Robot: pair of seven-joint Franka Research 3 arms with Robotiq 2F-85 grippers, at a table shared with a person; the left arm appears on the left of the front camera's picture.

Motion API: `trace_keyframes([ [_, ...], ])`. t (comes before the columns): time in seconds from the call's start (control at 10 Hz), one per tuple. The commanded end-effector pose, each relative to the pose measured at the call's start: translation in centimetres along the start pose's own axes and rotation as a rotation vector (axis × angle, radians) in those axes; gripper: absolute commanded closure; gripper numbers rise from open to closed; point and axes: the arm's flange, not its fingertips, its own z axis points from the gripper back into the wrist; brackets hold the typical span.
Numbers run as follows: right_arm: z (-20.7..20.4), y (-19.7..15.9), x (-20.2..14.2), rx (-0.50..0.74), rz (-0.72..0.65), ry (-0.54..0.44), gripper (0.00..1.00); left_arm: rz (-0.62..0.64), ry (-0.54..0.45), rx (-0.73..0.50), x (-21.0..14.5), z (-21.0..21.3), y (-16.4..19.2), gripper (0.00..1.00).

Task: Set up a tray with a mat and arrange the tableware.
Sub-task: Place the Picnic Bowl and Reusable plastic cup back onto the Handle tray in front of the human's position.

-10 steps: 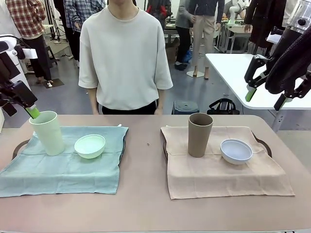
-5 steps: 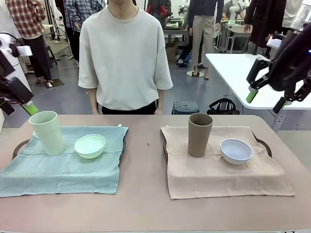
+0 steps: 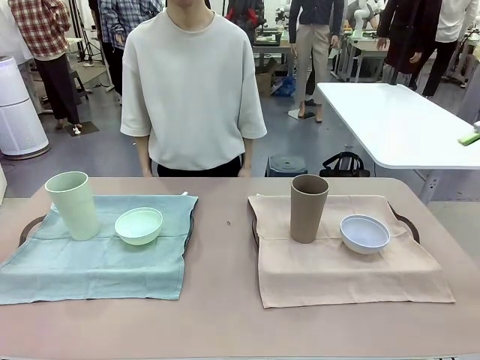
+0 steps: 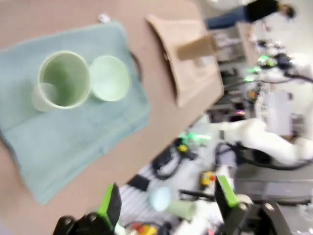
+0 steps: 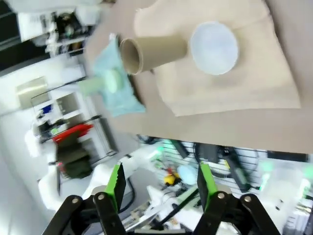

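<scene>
On the left, a teal mat [image 3: 97,259] covers a dark tray [image 3: 30,225] and carries a mint green tumbler [image 3: 73,204] and a mint green bowl [image 3: 139,225]. On the right, a tan mat [image 3: 345,266] over a second tray [image 3: 406,222] holds a tan-brown tumbler [image 3: 308,208] and a pale blue-white bowl [image 3: 364,233]. My left gripper [image 4: 167,200] hangs open high above the table edge, looking down on the mint tumbler [image 4: 63,81] and mint bowl [image 4: 110,78]. My right gripper [image 5: 160,183] is open and empty, high above the brown tumbler [image 5: 154,53] and pale bowl [image 5: 214,48].
A person in a pale shirt [image 3: 193,82] stands at the far side of the table, hands out of sight. A bare strip of tabletop [image 3: 225,247] runs between the two mats. A white table [image 3: 397,124] stands behind on the right.
Both arms have drawn outward, leaving the front view; the left gripper has pulled away from the mint tumbler. The tableware and mats have not moved.
</scene>
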Motion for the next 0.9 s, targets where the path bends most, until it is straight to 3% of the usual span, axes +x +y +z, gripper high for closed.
trace_keyframes([
  [0.0, 0.9, -1.6, -0.1, 0.204, 0.057, 0.042, 0.23, 0.030, 0.007, -0.193, 0.3, 1.7, 2.6, 0.00],
  [0.5, 1.9, -4.0, -1.6, 0.253, -0.001, -0.002, 0.23, 0.112, -0.141, -0.184, -4.6, 4.9, 6.8, 0.00],
  [0.7, 1.7, -3.5, -2.0, 0.206, -0.008, -0.006, 0.23, 0.109, -0.152, -0.160, -4.5, 5.0, 6.6, 0.00],
  [0.8, 2.5, -4.0, -1.4, 0.245, -0.012, 0.000, 0.23, 0.137, -0.132, -0.192, -5.1, 5.7, 7.4, 0.00],
])
